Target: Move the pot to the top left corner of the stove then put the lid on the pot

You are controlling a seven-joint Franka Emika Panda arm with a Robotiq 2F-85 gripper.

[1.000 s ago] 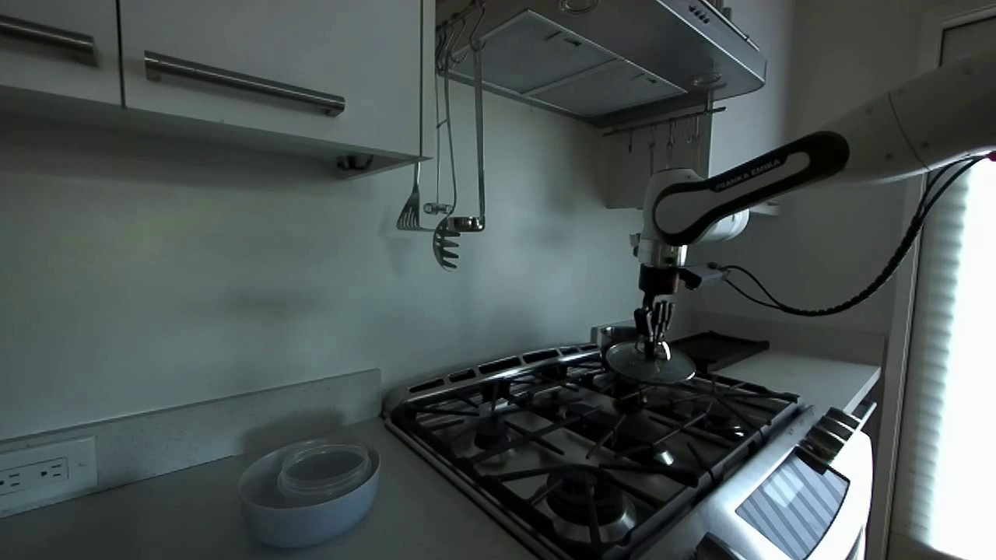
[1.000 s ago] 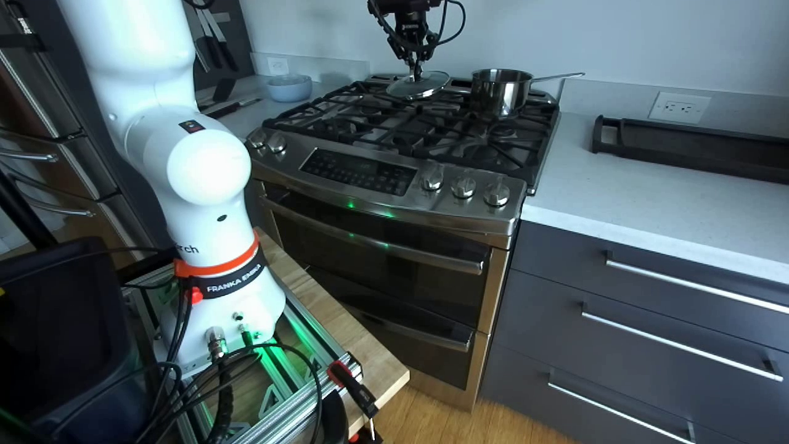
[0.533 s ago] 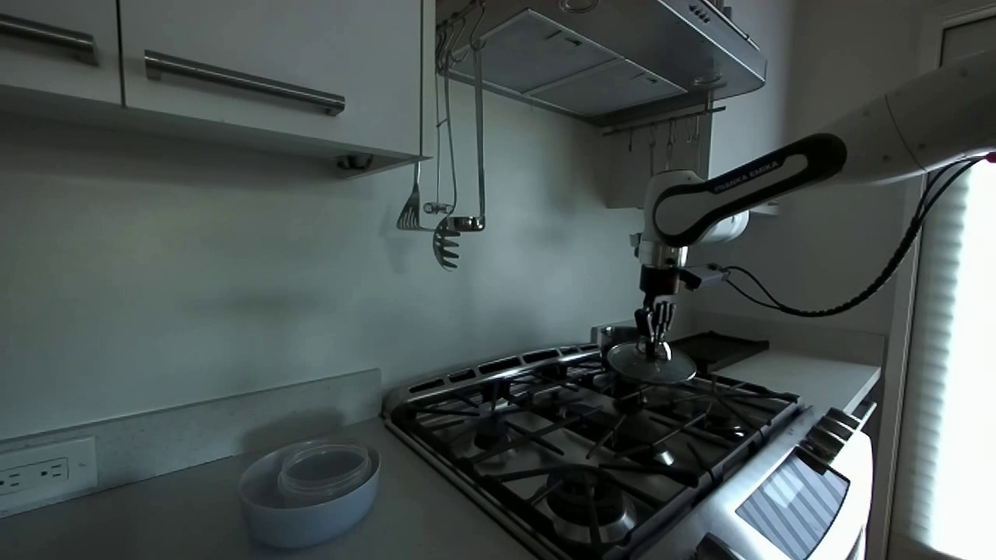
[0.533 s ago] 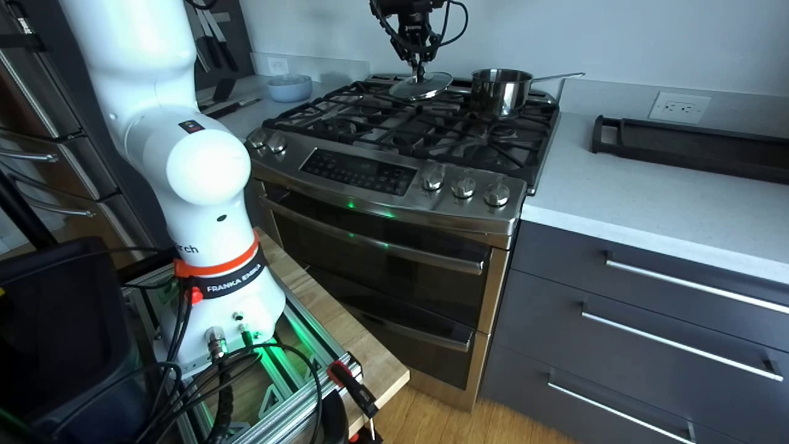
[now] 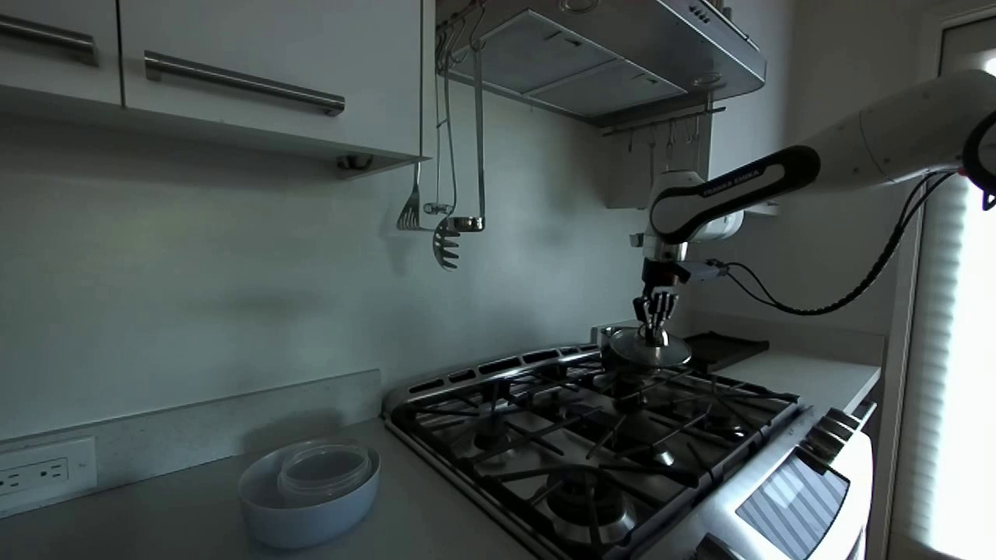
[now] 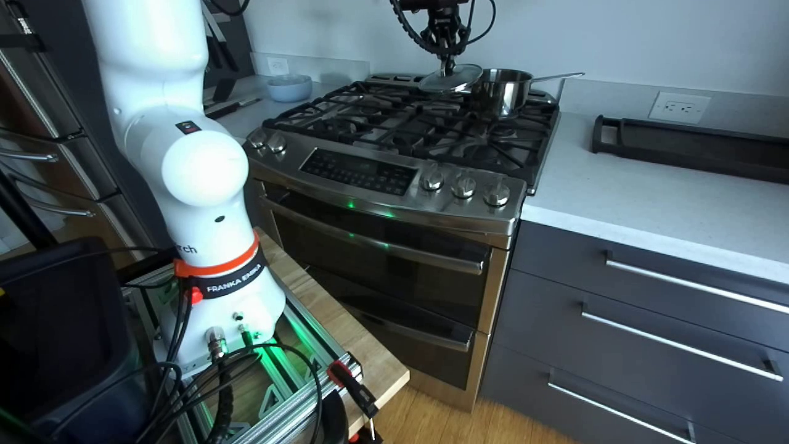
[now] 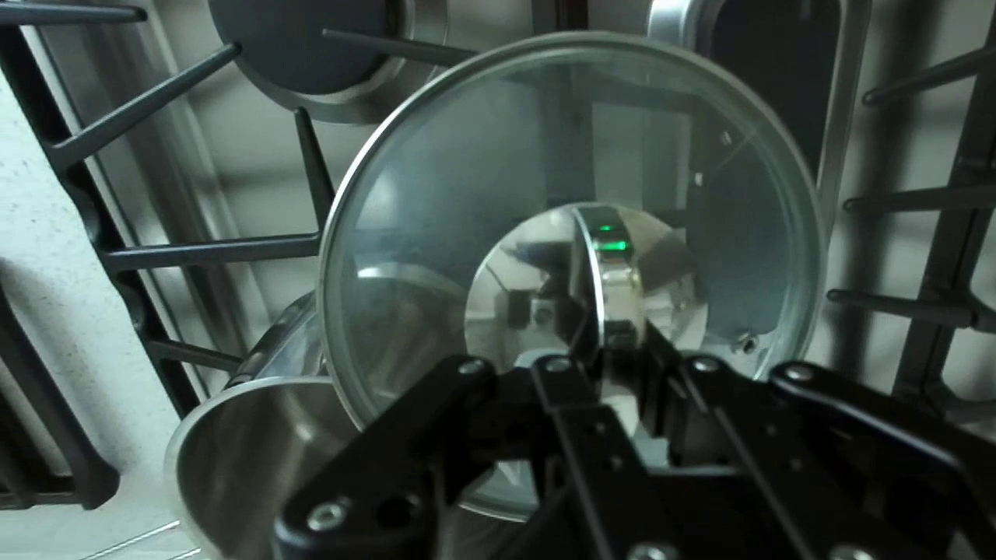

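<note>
With tool [image 7: 622, 350] clamped on lid [image 7: 537, 233] handle [image 7: 611, 260], hanging over stove [image 6: 394, 206]. Overlapping pot [image 7: 249, 459] rim in wrist view; can't tell if touching. Well apart from bowl [image 6: 290, 89], grates [image 7: 922, 200] between.

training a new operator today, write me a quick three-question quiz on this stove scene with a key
1. Open question: which part of the glass lid is the gripper holding?
2. True or false: the steel saucepan has its lid on.
3. Fill the gap: the blue-grey bowl beside the gas stove stands on the ...

Key:
1. Its metal handle.
2. False; it stands uncovered, the lid held up off it.
3. Counter.
</note>
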